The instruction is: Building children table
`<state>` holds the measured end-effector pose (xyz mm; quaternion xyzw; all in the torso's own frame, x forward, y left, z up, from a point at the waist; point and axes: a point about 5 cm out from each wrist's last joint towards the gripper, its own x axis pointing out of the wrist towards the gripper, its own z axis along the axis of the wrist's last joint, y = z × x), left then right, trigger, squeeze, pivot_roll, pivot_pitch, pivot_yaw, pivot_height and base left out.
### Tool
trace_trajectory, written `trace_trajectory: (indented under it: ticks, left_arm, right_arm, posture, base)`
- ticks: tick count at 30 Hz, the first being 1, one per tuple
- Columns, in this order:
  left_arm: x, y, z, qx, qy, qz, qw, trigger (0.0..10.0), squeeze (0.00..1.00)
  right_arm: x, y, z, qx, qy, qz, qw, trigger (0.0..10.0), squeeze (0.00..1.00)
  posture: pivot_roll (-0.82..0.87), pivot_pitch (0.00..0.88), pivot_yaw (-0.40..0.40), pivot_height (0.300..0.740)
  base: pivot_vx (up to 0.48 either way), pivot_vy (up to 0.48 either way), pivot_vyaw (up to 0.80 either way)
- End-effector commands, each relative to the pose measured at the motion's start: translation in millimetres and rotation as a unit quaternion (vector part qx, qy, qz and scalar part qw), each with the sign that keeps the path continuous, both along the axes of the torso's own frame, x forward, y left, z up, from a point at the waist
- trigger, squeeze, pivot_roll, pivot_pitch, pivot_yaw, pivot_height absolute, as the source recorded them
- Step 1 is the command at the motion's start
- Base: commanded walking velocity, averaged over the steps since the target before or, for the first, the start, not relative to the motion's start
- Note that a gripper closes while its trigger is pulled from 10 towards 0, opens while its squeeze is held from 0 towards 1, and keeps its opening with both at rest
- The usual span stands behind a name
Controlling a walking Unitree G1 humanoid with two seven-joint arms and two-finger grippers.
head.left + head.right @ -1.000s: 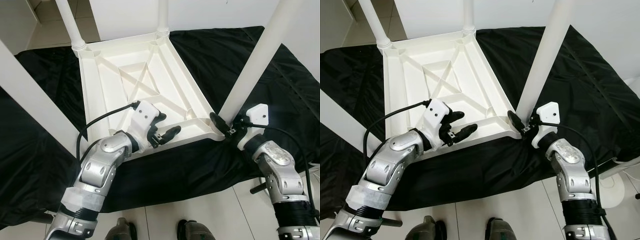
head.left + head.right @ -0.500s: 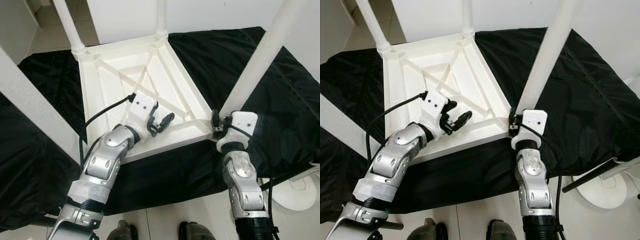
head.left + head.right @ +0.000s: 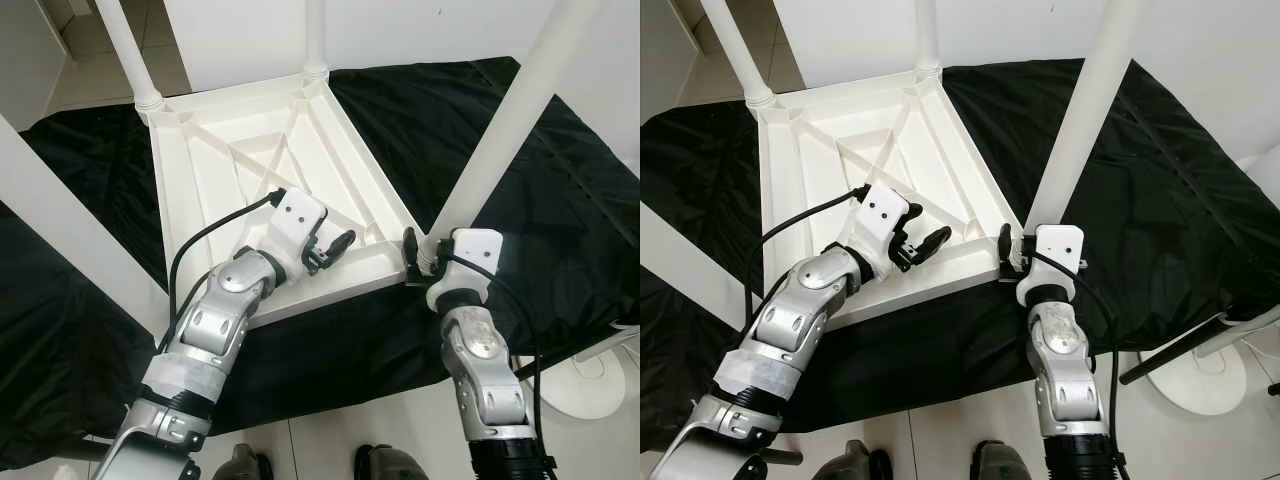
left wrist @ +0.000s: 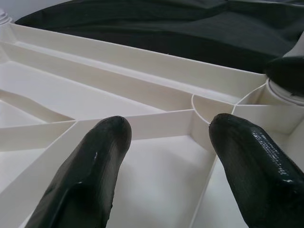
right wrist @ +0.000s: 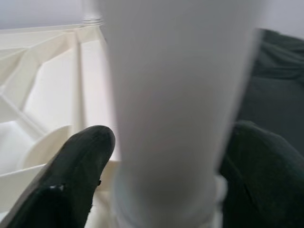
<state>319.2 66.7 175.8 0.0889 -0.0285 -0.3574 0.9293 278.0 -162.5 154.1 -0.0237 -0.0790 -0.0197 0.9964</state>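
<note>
- Left eye view. A white plastic children's table (image 3: 270, 170) lies upside down on a black cloth (image 3: 500, 150) spread over a raised work table above a pale tiled floor (image 3: 330, 430); its ribbed underside faces up. White legs rise from its corners: two at the far corners, one at the near right corner (image 3: 500, 130), and another crossing the left edge of the picture. The left gripper (image 3: 335, 247) hovers over the near right part of the underside, its fingers spread apart with nothing between them. The right gripper (image 3: 418, 258) sits at the base of the near right leg, where the leg meets the table's corner socket.
- Right eye view. The same scene. The left gripper (image 3: 925, 240) is just above the ribs, near the table's front edge. The right gripper (image 3: 1012, 252) is pressed to the foot of the near right leg (image 3: 1085, 110). A white round stand base (image 3: 1200, 375) rests on the floor beyond the cloth's right edge.
- Left wrist view. Two black fingers (image 4: 88, 175) stand wide apart above the white ribbing; a curved socket wall (image 4: 209, 107) lies ahead between them, with black cloth beyond the table's rim.
- Right wrist view. The blurred white leg (image 5: 175, 95) stands between two black fingers (image 5: 71, 175), one on each side and close against it; the jaws are pinching the leg just above its socket.
</note>
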Motion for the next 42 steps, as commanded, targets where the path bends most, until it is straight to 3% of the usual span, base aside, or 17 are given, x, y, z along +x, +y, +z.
trace_trajectory:
  ticks: [1,2,9,13,16,23,24,25,26,27,28,37,39,40,42]
  left_arm:
    - [-0.8,-0.3,1,-0.001,-0.002,-0.005,1.0,10.0,0.0]
    - [-1.9,0.2,0,-0.001,-0.002,-0.009,1.0,10.0,0.0]
    - [-23.5,-1.5,-2,0.013,-0.015,-0.08,0.997,10.0,0.0]
    - [-42.8,-7.6,-7,0.011,0.014,-0.162,0.987,10.0,0.0]
    - [-49.9,-9.7,-8,0.002,0.026,-0.198,0.98,10.0,0.0]
    - [-52.9,-11.8,-8,0.005,0.029,-0.212,0.977,10.0,0.0]
    - [-52.8,-12.7,-7,0.007,0.025,-0.211,0.977,10.0,0.0]
    - [-51.9,-13.5,-6,0.005,0.024,-0.207,0.978,10.0,0.0]
    - [-51.9,-13.5,-6,0.005,0.024,-0.207,0.978,10.0,0.0]
    - [-51.7,-13.6,-5,0.005,0.024,-0.205,0.978,10.0,0.0]
    - [-51.3,-14.4,-4,0.004,0.022,-0.202,0.979,10.0,0.0]
    - [-51.3,-15.7,-3,0.002,0.021,-0.189,0.982,10.0,0.0]
    - [-51.1,-15.6,-3,0.0,0.021,-0.185,0.983,10.0,0.0]
    - [-50.3,-15.6,-3,0.001,0.019,-0.181,0.983,10.0,0.0]
    - [-49.6,-15.4,-3,0.0,0.019,-0.177,0.984,10.0,0.0]
  right_arm:
    - [-2.8,-1.2,1,0.007,-0.005,0.003,1.0,10.0,0.77]
    - [-3.3,-2.9,0,0.008,-0.003,0.01,1.0,10.0,0.0]
    - [-7.6,-14.5,3,-0.026,-0.008,0.113,0.993,10.0,0.0]
    - [-3.3,-25.7,10,-0.069,-0.012,0.2,0.977,10.0,0.0]
    - [0.7,-29.1,12,-0.081,-0.009,0.221,0.972,10.0,0.0]
    - [14.3,-34.0,14,-0.116,0.002,0.251,0.961,10.0,0.0]
    - [18.6,-35.0,13,-0.124,0.008,0.265,0.956,8.7,0.0]
    - [22.1,-35.8,13,-0.137,0.014,0.273,0.952,3.9,0.0]
    - [22.1,-35.8,13,-0.137,0.014,0.273,0.952,3.9,0.0]
    - [23.9,-36.6,13,-0.144,0.017,0.281,0.949,0.2,0.0]
    - [26.4,-38.4,12,-0.153,0.019,0.283,0.947,0.0,0.0]
    - [27.3,-42.0,6,-0.154,0.03,0.3,0.941,0.0,0.0]
    - [27.4,-41.9,5,-0.15,0.029,0.296,0.943,0.5,0.0]
    - [27.3,-41.1,5,-0.142,0.027,0.291,0.946,10.0,0.0]
    - [26.7,-39.8,4,-0.137,0.028,0.283,0.949,10.0,0.0]
  posture:
    - [-0.16,0.086,0.045,0.74]
    - [-0.16,0.086,0.045,0.74]
    - [-0.15,0.082,0.047,0.74]
    - [-0.14,0.079,0.05,0.74]
    - [-0.14,0.076,0.048,0.74]
    - [-0.13,0.077,0.047,0.74]
    - [-0.13,0.077,0.047,0.74]
    - [-0.12,0.081,0.046,0.74]
    - [-0.12,0.081,0.046,0.74]
    - [-0.12,0.084,0.046,0.74]
    - [-0.12,0.084,0.046,0.74]
    - [-0.11,0.089,0.041,0.74]
    - [-0.11,0.089,0.041,0.74]
    - [-0.11,0.094,0.037,0.74]
    - [-0.11,0.096,0.033,0.74]
  base:
    - [0.0,0.0,0.0]
    - [0.0,0.0,0.0]
    - [0.0,0.0,0.0]
    - [0.0,0.0,0.0]
    - [0.0,0.0,0.0]
    - [0.0,0.0,0.0]
    - [0.0,0.0,0.0]
    - [0.0,0.0,0.0]
    - [0.0,0.0,0.0]
    - [0.0,0.0,0.0]
    - [0.0,0.0,0.0]
    - [0.0,0.0,0.0]
    - [0.0,0.0,0.0]
    - [0.0,0.0,0.0]
    - [0.0,0.0,0.0]
